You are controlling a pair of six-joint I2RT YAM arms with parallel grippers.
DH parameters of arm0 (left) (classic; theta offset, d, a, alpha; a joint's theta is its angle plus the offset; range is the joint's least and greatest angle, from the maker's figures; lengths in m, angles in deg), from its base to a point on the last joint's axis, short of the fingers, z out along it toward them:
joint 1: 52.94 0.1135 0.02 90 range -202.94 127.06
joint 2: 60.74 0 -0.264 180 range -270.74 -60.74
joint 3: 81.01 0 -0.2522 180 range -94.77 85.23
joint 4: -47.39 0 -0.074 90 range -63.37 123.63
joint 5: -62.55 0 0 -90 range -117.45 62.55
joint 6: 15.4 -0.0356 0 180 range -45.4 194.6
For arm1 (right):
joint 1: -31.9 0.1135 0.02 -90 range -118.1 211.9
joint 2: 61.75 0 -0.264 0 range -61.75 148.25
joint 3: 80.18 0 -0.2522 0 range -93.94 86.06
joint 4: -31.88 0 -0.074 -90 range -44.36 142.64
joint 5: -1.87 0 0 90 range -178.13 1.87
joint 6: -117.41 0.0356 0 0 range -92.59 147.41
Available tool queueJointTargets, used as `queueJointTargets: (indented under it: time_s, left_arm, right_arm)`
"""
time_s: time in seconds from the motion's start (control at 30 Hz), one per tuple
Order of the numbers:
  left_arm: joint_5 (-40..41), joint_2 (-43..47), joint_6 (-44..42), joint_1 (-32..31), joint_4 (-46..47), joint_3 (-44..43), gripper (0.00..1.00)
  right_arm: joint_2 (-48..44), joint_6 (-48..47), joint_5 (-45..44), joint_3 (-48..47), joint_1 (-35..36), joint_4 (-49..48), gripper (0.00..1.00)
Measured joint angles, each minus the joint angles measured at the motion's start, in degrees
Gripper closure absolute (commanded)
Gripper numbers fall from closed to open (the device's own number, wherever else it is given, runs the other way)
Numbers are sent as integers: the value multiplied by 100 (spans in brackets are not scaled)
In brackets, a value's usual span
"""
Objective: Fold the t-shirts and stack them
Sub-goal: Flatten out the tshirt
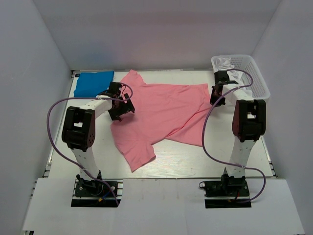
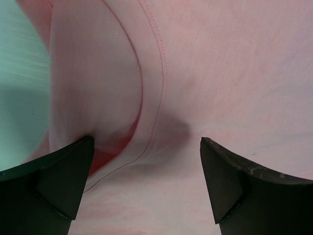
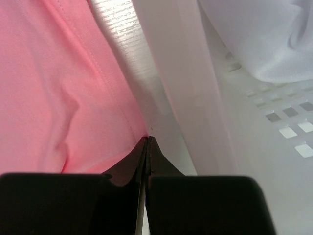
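Arms both reach forward from their bases, elbows raised and wrists bent down toward the table [image 1: 195, 164]. The left gripper [image 1: 122, 106] hangs over the neck end of the pink t-shirt [image 1: 166, 112]. In its wrist view the jaws stand wide apart with nothing between them but flat cloth. One of its fingers [image 2: 54, 181] sits at the curved neckline seam [image 2: 155, 73], the other out on the chest panel. The right gripper [image 3: 148, 142] is tipped down at the shirt's hem edge, partway down from the far right corner, jaws pressed together to a single seam. Its tips sit right at the pink hem, but whether any cloth is pinched cannot be told.

The pink t-shirt lies spread open across the middle of the table. Its long axis runs left to right, neck to the left and hem to the right, with the hem end angled a little toward the near edge. One sleeve points to the back wall and the other toward the arm bases.

A folded blue t-shirt [image 1: 93, 83] lies in the far left corner, just beside the pink sleeve. A white perforated basket [image 1: 258, 83] stands in the far right corner with white fabric [image 1: 226, 62] inside; its wall is just beside the hem corner, a thin strip of table between them. Bare table shows along the near side, below the hem and lower sleeve
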Motion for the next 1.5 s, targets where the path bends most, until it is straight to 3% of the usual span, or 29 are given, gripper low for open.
queueJointTargets:
  time_s: [0.1,0.13,0.17,0.23,0.27,0.33,0.4,0.43,0.5,0.73,0.97,1.3,1.5]
  left_arm:
    - [122,13,9,4,-70,-4,0]
    - [157,17,9,9,-87,-4,0]
    - [181,24,9,13,-103,2,0]
    - [221,44,9,24,-144,20,0]
    - [221,52,9,33,-149,31,0]
    - [216,76,9,42,-149,61,0]
    - [201,94,9,44,-149,83,0]
    - [192,94,9,44,-146,83,0]
    - [170,94,9,44,-146,83,0]
    - [87,96,9,39,-140,81,0]
    - [-11,94,7,17,-103,81,0]
    - [-46,107,50,2,-68,114,0]
    - [70,186,109,15,-66,216,0]
  right_arm:
    - [-48,-7,-22,0,-2,48,100]
    - [-85,-7,-57,9,-2,79,86]
    - [-122,-4,-59,13,-2,118,79]
    - [-212,-42,37,17,-2,173,67]
    - [-275,-87,144,35,-2,177,67]
    - [-404,-168,315,103,-4,162,57]
    - [-564,-282,581,216,-28,140,40]
    - [-627,-330,723,256,-31,144,25]
    - [-756,-391,1091,330,-31,131,11]
    - [-1639,-319,2297,1252,212,-98,10]
    - [-2326,-81,2957,2347,800,-214,10]
    - [-2098,444,3099,3241,1327,-619,10]
    - [-2933,1082,2820,4142,1163,-721,10]
